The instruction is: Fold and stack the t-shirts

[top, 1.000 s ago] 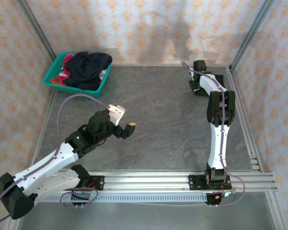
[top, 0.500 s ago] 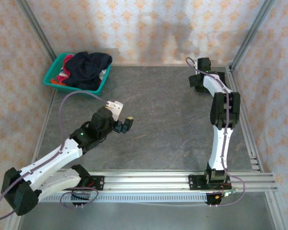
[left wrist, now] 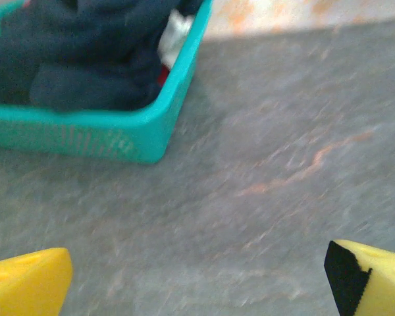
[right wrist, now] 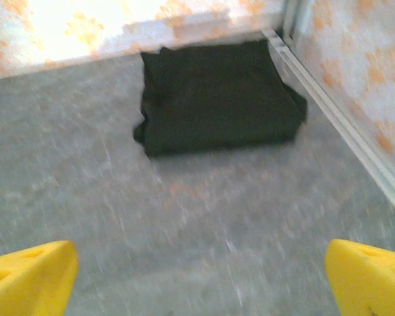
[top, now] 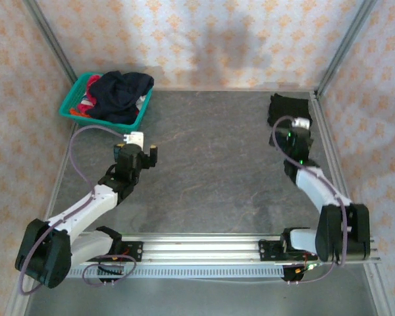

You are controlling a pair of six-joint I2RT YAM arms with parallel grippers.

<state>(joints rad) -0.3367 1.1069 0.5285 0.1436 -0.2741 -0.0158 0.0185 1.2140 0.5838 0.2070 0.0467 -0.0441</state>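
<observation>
Left claw [top: 147,155] is wide open with nothing in it. Both yellow tips sit at the bottom corners of the left wrist view, with bare counter [top: 210,164] between them. Right claw [right wrist: 201,270] is also spread wide and empty, hovering over bare counter. One folded black shirt [right wrist: 217,95] lies flat in the far right corner, tucked against the back wall and side rail, straight ahead of the right claw and apart from it. That one looks done to me and would be the base of the stack. The rest are a heap of shirts [left wrist: 79,59], mostly dark navy with a bit of red-pink at the edge, bunched in the teal basket [left wrist: 145,128] at the far left corner. What matters for the next move is that the heap lies ahead and to the left of the left claw, past the basket's near wall. The claw is near the basket but not over it. The left arm is clearly the nearer one, since the right arm is across the counter by the folded shirt. I'd say the next grab is the left's: go forward-left, clear the rim, then drop in from above. The heap is a lump, so I can't call a long axis. The basket's long side runs slanted to the counter edge, so I'd expect a slightly angled approach. The left wrist view is blurred, so I can't pick out single shirts.
</observation>
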